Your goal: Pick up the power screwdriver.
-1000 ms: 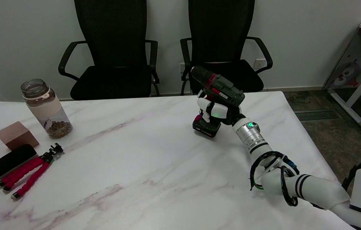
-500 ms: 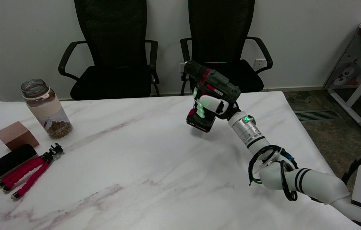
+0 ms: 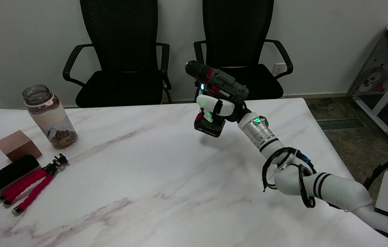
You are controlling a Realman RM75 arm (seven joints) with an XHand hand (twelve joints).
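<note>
Head view: the power screwdriver (image 3: pixel 218 83) is held in the air above the table (image 3: pixel 145 171), clear of its surface, with a faint shadow below it. The dark green body sits directly above the right hand (image 3: pixel 215 106), tilted, with the chuck end pointing up and away to the hand's left. The black battery base hangs just below the hand. The hand's white fingers (image 3: pixel 211 102) are wrapped around the grip between body and battery, holding the tool firmly. A white light shows on the tool just above the hand. The right arm (image 3: pixel 283 161) extends from the hand toward the lower right. Well apart to the hand's left stand a jar (image 3: pixel 49 116), a brown block (image 3: pixel 18 145), a black case (image 3: pixel 12 172) and a red-legged tripod (image 3: pixel 32 188).
</note>
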